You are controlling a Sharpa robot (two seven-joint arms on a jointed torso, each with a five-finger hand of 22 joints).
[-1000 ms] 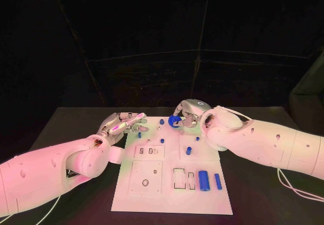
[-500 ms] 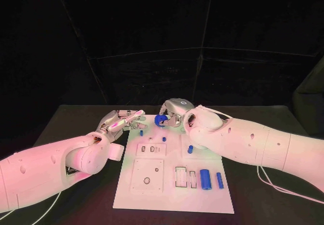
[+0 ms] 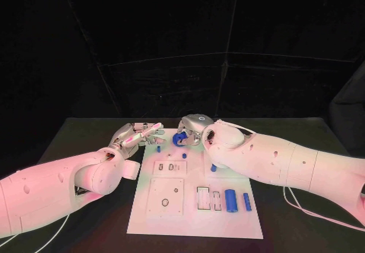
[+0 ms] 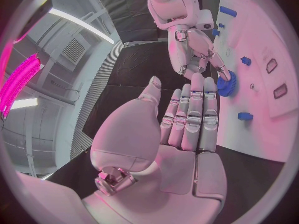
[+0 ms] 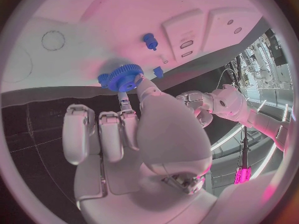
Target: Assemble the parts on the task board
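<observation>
Two blue cylinders (image 3: 237, 201) lay on the near end of the white board (image 3: 236, 226). At the far end, right hand (image 3: 193, 128) pinched a blue gear (image 3: 179, 139) just over the board; left hand (image 3: 137, 136) sat beside it, fingers straight, holding nothing.

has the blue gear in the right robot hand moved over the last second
Yes. The blue gear has moved toward the task board's left edge, held by the right robot hand.

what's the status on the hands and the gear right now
Right hand pinching blue gear above task board far end. Left hand open beside it, holding nothing. Nothing blocking.
</observation>
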